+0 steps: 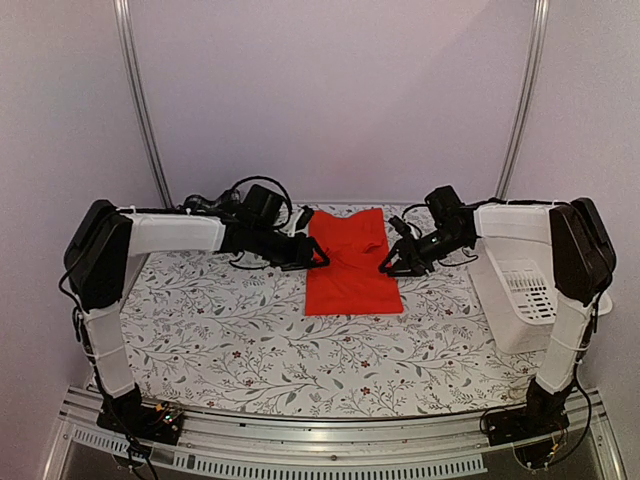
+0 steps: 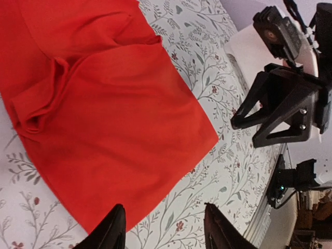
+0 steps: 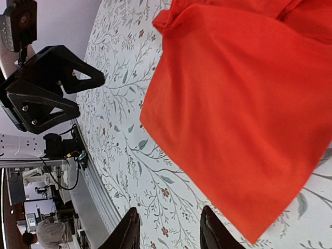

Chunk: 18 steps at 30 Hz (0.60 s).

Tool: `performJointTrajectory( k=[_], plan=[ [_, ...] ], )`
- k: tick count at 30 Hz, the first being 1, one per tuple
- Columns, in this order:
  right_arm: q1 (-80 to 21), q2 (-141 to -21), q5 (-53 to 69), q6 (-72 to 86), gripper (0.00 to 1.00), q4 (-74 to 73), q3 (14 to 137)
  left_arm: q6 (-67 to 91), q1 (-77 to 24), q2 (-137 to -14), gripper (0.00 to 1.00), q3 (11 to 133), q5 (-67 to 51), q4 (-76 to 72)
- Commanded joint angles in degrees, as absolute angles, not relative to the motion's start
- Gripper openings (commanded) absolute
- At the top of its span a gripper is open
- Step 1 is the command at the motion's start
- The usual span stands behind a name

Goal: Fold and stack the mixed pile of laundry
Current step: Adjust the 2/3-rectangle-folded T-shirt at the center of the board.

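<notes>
**Q:** What lies nearest?
**A:** The desk (image 1: 230,340), under a floral-patterned cover. A white plastic slotted basket (image 1: 520,295) stands at its right edge.

**Q:** And farther back?
**A:** The plain bright red short-sleeved shirt (image 1: 350,280) lies mid-desk as a rough rectangle. Its near half is flat and its far half is creased.

**Q:** The claws?
**A:** The left claw (image 1: 323,258) is at the shirt's left edge and the right claw (image 1: 384,267) at its right edge. Both have their fingers parted and hold nothing.
</notes>
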<state>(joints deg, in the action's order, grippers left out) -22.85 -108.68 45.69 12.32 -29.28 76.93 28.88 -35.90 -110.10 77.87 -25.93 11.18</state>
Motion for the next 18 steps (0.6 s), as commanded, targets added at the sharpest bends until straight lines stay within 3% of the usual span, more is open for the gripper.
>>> performJointTrajectory(
  k=[1,7,12,18],
  plan=[
    [-27.7,-111.4,54.6,16.3,0.37,-22.5,73.5,34.6,-41.3,-115.1,0.50,76.8,-33.1,1.3],
    [-27.8,-117.3,56.0,19.1,0.34,-17.7,70.0,41.3,-42.8,-121.6,0.48,75.7,-34.5,-6.3],
    [-25.2,-120.8,54.4,17.7,0.32,-17.2,64.3,44.7,-41.2,-121.7,0.46,66.4,-33.9,-10.5],
    [-24.3,-112.3,54.2,15.3,0.32,-20.8,59.9,44.5,-41.1,-112.7,0.47,56.5,-31.7,-10.9]
  ],
)
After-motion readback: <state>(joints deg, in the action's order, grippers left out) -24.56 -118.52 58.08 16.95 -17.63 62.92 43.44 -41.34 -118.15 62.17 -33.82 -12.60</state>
